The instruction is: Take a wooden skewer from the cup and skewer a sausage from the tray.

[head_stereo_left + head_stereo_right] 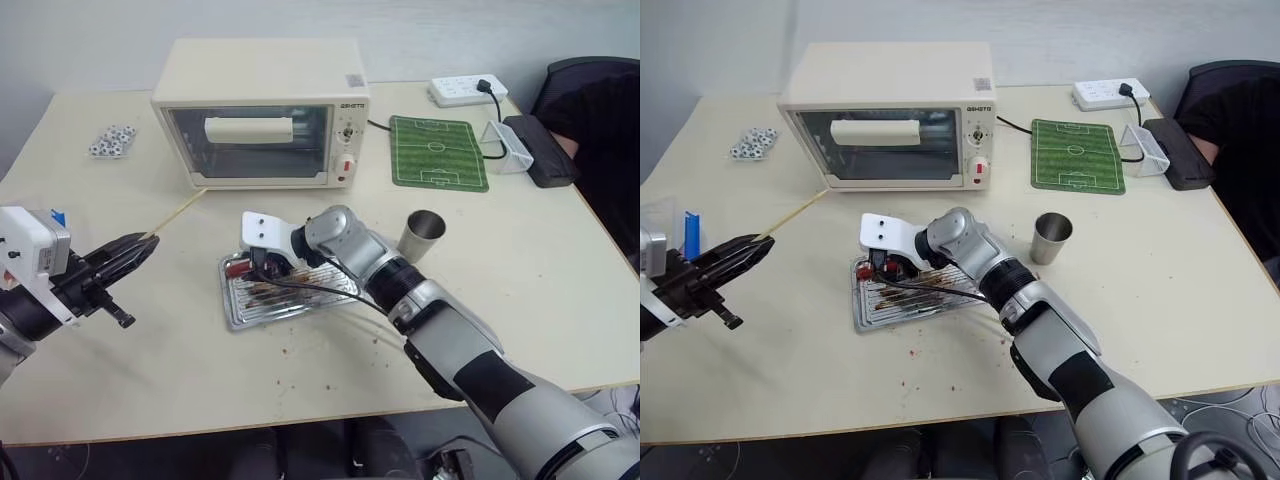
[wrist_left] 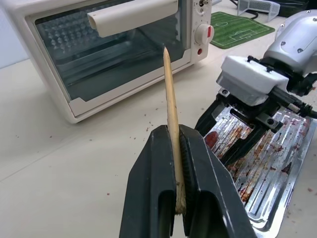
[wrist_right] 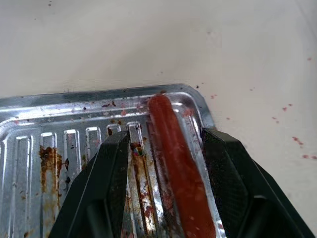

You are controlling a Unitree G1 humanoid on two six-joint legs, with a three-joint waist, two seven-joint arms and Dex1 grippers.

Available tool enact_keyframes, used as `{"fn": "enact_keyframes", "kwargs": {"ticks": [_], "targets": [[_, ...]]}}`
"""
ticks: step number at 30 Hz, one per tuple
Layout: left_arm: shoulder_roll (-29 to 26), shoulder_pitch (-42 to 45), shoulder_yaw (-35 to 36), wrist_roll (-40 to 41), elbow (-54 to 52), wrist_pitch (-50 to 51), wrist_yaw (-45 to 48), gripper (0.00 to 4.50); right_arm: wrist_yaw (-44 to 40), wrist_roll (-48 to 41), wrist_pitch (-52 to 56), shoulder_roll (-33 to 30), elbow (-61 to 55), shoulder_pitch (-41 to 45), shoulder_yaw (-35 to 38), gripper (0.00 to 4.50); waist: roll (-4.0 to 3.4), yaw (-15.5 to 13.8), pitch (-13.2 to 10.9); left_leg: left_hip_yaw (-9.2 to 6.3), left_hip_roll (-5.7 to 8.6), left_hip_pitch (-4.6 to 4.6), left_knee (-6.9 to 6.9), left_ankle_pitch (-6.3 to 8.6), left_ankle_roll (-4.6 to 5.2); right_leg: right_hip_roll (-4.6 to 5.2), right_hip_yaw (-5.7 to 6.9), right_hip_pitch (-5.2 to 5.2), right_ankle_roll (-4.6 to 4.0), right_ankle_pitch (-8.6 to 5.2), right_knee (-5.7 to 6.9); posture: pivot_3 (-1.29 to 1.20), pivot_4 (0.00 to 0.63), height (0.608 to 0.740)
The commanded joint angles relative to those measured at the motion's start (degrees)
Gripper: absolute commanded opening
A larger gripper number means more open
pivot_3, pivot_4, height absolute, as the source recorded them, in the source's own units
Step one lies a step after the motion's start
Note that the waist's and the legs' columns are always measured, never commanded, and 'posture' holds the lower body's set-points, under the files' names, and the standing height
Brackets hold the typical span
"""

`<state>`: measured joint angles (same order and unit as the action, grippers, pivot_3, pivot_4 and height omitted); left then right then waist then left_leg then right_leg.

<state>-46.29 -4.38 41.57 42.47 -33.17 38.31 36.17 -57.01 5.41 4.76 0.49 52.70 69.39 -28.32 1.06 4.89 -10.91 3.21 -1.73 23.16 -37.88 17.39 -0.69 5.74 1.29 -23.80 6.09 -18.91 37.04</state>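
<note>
On the pale cream table [image 1: 150,360], a shallow rectangular silver metal tray [image 1: 262,310] with ribbed bottom and brown greasy crumbs, lying in front of the cream toaster oven [image 1: 262,112]. Just to the tray's right, and apart from it, a small plain dull-steel cup [image 1: 423,235], upright.

Left gripper [image 2: 179,148] out over the table to the tray's left, black fingers [image 2: 148,193] pinched shut on a very thin pale tan wooden skewer [image 2: 171,104]. Skewer clamped by its blunt end between the pads, pointed tip free and aimed toward the oven's lower left corner, roughly level above the tabletop.

Right gripper [image 3: 166,144] lowered into the tray's left end, pointing leftward and down. Its black fingers [image 3: 106,173] about half spread, standing one on each side of a small slim bright-red sausage [image 3: 173,153]. Sausage lying lengthwise along the tray's ribs, close against the long back rim, one rounded end near the rounded corner. One finger just beside the sausage on the rim side; the other set a rib or two away on the greasy floor. Whether either pad actually presses the sausage: cannot tell. Sausage flat on the tray floor, skewer tip well apart from it.

Farther back on the table: a green football-pitch mat [image 1: 438,152], a white power strip [image 1: 468,91] and a small cluster of white rings [image 1: 111,141] near the left edge.
</note>
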Motion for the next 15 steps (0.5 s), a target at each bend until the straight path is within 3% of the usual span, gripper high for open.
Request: {"fn": "enact_keyframes", "kwargs": {"ticks": [1, 9, 12, 15], "targets": [[-0.4, 0.8, 0.2, 0.5, -0.8, -0.8, -0.6, 0.00, 0.8, 1.2, -2.5, 0.6, 2.2, 2.2, 1.8, 2.33, 0.00, 0.0, 0.0, 0.00, 0.00, 0.00, 0.00, 0.00, 0.00, 0.00, 0.00, 0.00, 0.00, 0.00, 0.00, 0.00, 0.150, 0.740], [-0.4, 1.4, -0.2, 0.5, -0.8, -0.9, -1.0, 0.00, 1.8, 3.2, -4.6, 1.7, 7.8, 3.2, 3.8, 2.33, 0.00, 0.1, 0.0, 0.01, -0.02, -0.03, -0.01, -0.02, -0.04, -0.04, -0.02, 0.00, 0.00, 0.00, 0.06, 0.00, 0.150, 0.740], [-0.5, 1.8, -0.6, 0.4, -0.7, -0.9, -1.1, 0.00, 1.8, 3.7, -4.9, 2.1, 8.7, 3.1, 4.4, 1.74, 0.00, 0.1, 0.0, 0.01, -0.02, -0.04, -0.03, -0.02, -0.04, -0.04, -0.02, 0.01, 0.00, 0.00, 0.08, 0.00, 0.150, 0.740], [-0.6, 2.1, -0.7, 0.4, -0.5, -0.9, -1.1, 0.00, 1.3, 4.0, -5.0, 2.2, 8.8, 3.1, 4.9, 0.76, 0.00, 0.1, 0.0, 0.01, -0.02, -0.05, -0.05, -0.03, -0.05, -0.05, -0.03, 0.00, -0.01, 0.00, 0.12, 0.00, 0.150, 0.740]]}}
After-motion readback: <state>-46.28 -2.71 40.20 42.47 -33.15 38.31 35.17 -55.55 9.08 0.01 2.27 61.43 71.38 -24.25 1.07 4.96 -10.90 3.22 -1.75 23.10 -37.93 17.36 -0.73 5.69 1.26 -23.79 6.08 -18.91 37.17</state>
